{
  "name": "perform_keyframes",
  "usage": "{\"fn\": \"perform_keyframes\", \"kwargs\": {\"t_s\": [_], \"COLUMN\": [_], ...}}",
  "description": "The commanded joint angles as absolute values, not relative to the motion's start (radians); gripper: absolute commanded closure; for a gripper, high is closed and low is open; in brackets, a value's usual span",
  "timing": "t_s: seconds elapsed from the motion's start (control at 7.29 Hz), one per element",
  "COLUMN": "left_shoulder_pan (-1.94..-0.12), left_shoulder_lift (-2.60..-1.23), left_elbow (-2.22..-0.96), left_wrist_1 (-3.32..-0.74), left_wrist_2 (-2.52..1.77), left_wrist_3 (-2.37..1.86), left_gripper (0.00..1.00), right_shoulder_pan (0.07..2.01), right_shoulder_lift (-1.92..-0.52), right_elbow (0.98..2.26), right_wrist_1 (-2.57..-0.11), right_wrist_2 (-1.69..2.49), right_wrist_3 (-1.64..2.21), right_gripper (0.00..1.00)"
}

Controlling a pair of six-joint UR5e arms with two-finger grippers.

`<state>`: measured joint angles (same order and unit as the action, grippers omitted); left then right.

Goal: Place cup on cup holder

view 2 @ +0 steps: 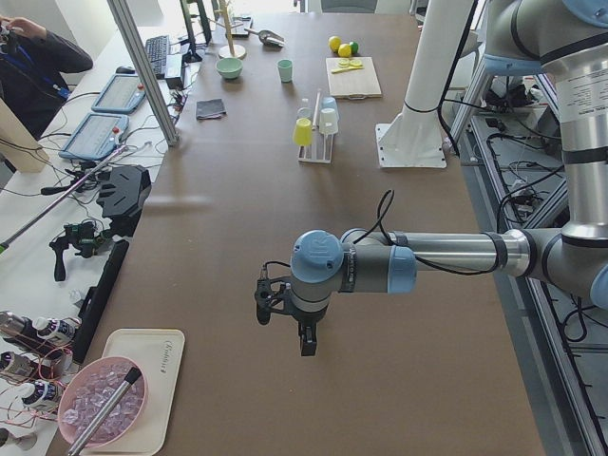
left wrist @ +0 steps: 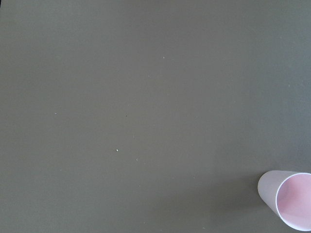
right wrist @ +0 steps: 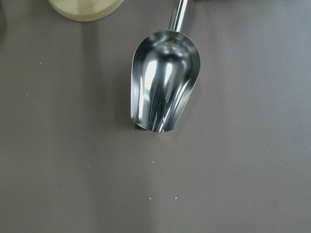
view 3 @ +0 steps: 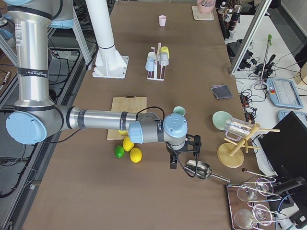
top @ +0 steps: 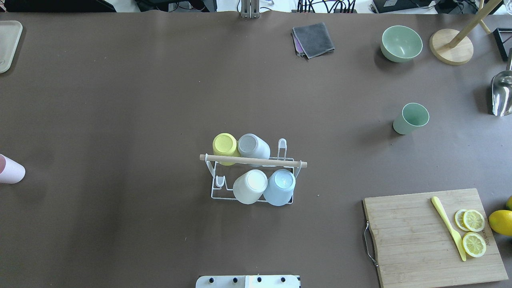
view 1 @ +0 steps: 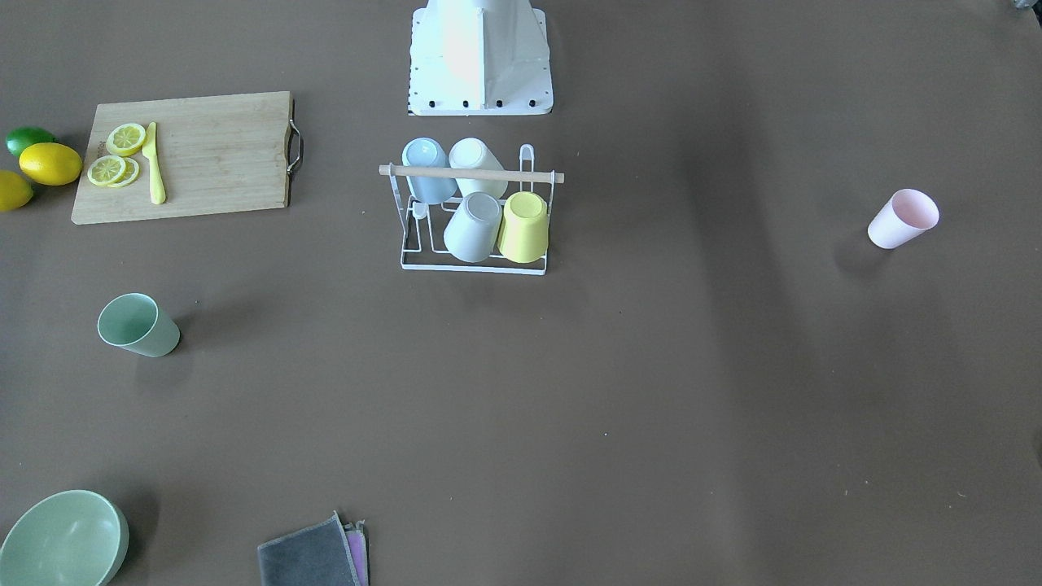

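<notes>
The white wire cup holder (view 1: 472, 173) with a wooden dowel bar stands mid-table near the robot base, also in the overhead view (top: 252, 161). Several cups sit upside down on its prongs: yellow, grey, white and blue. A pink cup (view 1: 902, 218) stands alone far on my left side, and it also shows at the lower right of the left wrist view (left wrist: 289, 199). A green cup (view 1: 138, 325) stands on my right side (top: 411, 119). My left gripper (view 2: 285, 318) hovers past the pink cup at the table's end. My right gripper (view 3: 184, 153) hovers over a metal scoop. I cannot tell whether either is open or shut.
A wooden cutting board (top: 416, 240) with lemon slices and a yellow knife lies at the right front, with lemons and a lime beside it. A green bowl (top: 401, 43), a grey cloth (top: 313, 39), a metal scoop (right wrist: 164, 85) and a wooden stand base (top: 451, 46) lie at the far right.
</notes>
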<state>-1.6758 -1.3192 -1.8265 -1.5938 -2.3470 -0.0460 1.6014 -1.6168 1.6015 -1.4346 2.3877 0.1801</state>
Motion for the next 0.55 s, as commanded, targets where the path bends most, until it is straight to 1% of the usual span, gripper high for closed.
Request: {"fn": "perform_keyframes", "kwargs": {"t_s": [0.0, 0.41], "left_shoulder_pan": [-1.675, -1.675], "left_shoulder_lift": [-1.316, -1.313], "left_elbow": [-1.827, -1.812], "left_wrist_1": [-1.612, -1.643], "left_wrist_2": [-2.347, -2.349], "left_wrist_3": [-0.048, -0.044], "left_gripper": [0.01, 0.01], "right_shoulder_pan": [1.621, 1.624], "right_shoulder_lift": [-1.635, -1.626], "right_elbow": [1.608, 1.611], "right_wrist_1": [-1.433, -1.431], "right_wrist_2": [2.385, 2.349], "right_wrist_3": [0.158, 0.085], "right_gripper": [0.00, 0.00]}}
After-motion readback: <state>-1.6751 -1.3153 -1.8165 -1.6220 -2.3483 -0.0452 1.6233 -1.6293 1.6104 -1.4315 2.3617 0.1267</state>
